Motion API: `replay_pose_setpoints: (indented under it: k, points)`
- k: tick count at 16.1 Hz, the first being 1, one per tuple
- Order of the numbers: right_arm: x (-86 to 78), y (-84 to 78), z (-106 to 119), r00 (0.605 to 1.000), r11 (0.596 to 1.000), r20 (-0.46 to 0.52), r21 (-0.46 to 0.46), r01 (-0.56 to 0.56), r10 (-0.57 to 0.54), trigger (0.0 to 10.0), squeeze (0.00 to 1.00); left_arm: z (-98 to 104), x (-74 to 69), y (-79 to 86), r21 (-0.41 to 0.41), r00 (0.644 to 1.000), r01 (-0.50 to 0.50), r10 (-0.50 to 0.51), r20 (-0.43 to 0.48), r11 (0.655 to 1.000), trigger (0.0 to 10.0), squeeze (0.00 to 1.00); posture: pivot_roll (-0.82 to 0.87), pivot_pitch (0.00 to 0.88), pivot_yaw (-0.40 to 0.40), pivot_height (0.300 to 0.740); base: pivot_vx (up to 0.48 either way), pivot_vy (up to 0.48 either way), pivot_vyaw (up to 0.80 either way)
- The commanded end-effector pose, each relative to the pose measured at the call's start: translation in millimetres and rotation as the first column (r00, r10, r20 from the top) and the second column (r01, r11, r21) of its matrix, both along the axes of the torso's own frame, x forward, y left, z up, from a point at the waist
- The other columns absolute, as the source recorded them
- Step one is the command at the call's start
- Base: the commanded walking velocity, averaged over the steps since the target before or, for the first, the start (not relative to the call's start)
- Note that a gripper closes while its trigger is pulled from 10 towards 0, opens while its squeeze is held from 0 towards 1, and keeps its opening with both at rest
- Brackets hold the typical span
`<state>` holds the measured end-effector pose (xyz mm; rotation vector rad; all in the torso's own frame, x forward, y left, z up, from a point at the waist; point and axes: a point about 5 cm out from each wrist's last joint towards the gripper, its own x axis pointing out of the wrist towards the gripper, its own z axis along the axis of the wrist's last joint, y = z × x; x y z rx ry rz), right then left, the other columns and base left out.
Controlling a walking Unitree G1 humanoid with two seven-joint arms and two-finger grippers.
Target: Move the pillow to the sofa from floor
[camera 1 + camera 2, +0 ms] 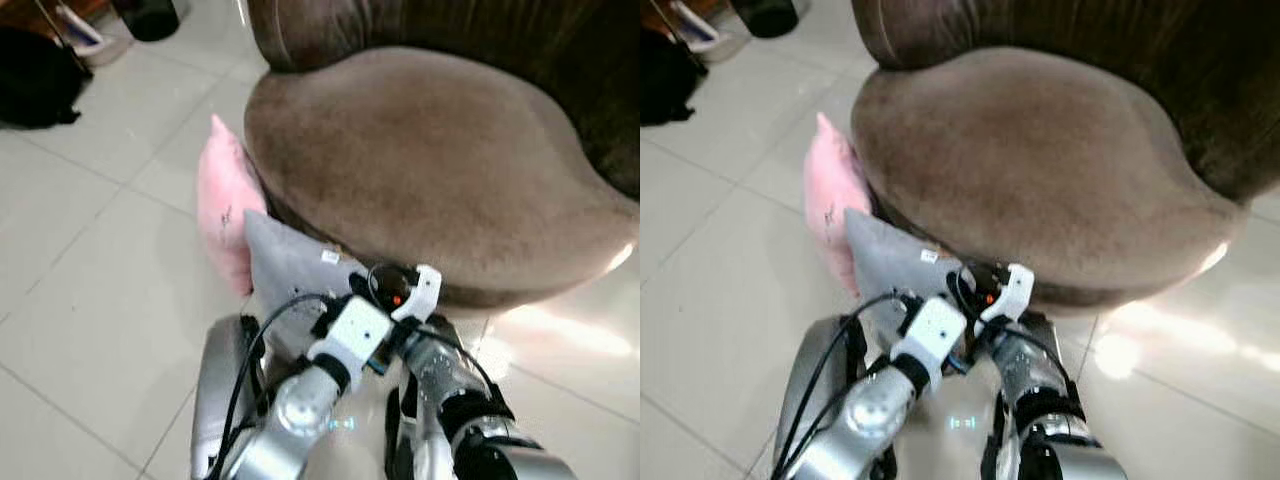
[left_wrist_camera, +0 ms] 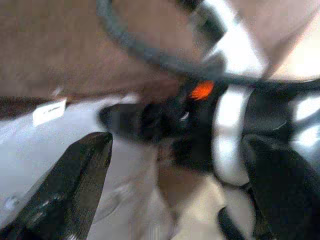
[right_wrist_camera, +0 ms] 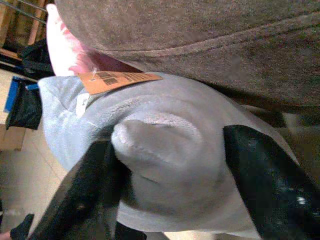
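You are at the grasp: the right gripper (image 3: 170,165) pinches a fold of the soft grey plush pillow (image 1: 285,265), which leans on the floor against the brown velvet sofa (image 1: 430,160). The left gripper (image 2: 170,180) is spread, empty. Next, lift it onto the seat.

Head stereo pair looks steeply down from above the arms — both eyes share the brown sofa (image 1: 430,170), grey pillow (image 1: 285,265), pink pillow (image 1: 830,190) and tiled floor (image 1: 90,290). Right wrist camera sits very close, facing along its fingers (image 3: 80,195) onto the grey pillow under the sofa edge. Left wrist camera — close, blurred — faces the other wrist.
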<state>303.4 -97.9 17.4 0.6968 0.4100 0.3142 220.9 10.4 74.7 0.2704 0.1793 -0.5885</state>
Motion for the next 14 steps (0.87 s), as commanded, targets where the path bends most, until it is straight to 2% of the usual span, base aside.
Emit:
replay_pose_setpoints:
  k: [1,2,3,4,5,6,7,8,9,12,14]
  points:
    - [-5.3,6.3,-5,0.999,0.999,-0.019,0.007,-0.032,0.032,0.0,0.0,42,-2.1,-59.3,-0.224,0.999,-0.027,0.032,0.019,0.974,10.0,0.0,0.13,0.222,0.031,0.501,0.0,0.0,0.0]
    - [-5.2,5.8,-5,0.999,0.999,-0.019,0.0,-0.042,0.042,0.0,0.0,55,-1.0,-54.1,-0.27,0.995,-0.08,0.095,0.042,0.959,10.0,0.0,0.13,0.215,0.021,0.501,0.0,0.0,0.0]
    - [-4.7,5.1,-5,0.999,0.999,-0.019,-0.004,-0.05,0.05,0.0,0.0,75,15.9,10.2,-0.304,0.981,-0.159,0.186,0.059,0.939,10.0,0.0,0.14,0.204,0.004,0.501,0.0,0.0,0.0]
    - [-3.9,4.7,-5,0.998,0.998,-0.019,-0.007,-0.058,0.058,0.0,0.0,101,19.6,110.1,-0.287,0.963,-0.182,0.23,0.14,0.94,10.0,0.0,0.15,0.198,-0.006,0.501,0.0,0.0,0.0]
    - [-3.6,4.8,-5,0.998,0.998,-0.018,-0.011,-0.064,0.064,0.0,0.0,106,20.2,145.1,-0.263,0.96,-0.172,0.222,0.171,0.949,10.0,0.0,0.15,0.194,-0.01,0.501,0.0,0.0,0.0]
    - [-3.3,5.0,-4,0.998,0.998,-0.018,-0.013,-0.066,0.066,0.0,0.0,100,23.4,188.5,-0.26,0.958,-0.183,0.231,0.17,0.948,10.0,0.0,0.15,0.192,-0.011,0.501,0.0,0.0,0.0]
    - [-3.1,4.5,-5,0.998,0.998,-0.018,-0.015,-0.065,0.065,0.0,0.0,94,23.3,217.2,-0.276,0.955,-0.196,0.246,0.162,0.941,10.0,0.0,0.15,0.173,-0.012,0.501,0.0,0.0,0.0]
    - [-2.9,4.1,-4,0.998,0.998,-0.017,-0.015,-0.064,0.064,0.0,0.0,89,23.5,226.0,-0.287,0.959,-0.195,0.244,0.147,0.938,10.0,0.0,0.14,0.164,-0.012,0.501,0.0,0.0,0.0]
    - [-2.4,3.3,-4,0.998,0.998,-0.014,-0.018,-0.063,0.063,0.0,0.0,73,22.1,225.9,-0.261,0.974,-0.164,0.199,0.111,0.951,10.0,0.0,0.14,0.16,-0.012,0.501,0.0,0.0,0.0]
    - [-2.3,2.2,-4,0.998,0.998,-0.013,-0.028,-0.064,0.063,0.0,0.0,54,17.7,207.2,-0.198,0.994,-0.095,0.104,0.035,0.976,10.0,0.0,0.13,0.153,-0.014,0.501,0.0,0.0,0.0]
    - [-2.8,-0.3,-5,0.998,0.997,-0.016,-0.034,-0.065,0.064,0.0,0.0,40,23.4,196.5,-0.168,1.0,-0.016,0.019,0.017,0.986,10.0,0.0,0.13,0.149,-0.019,0.501,0.0,0.0,0.0]
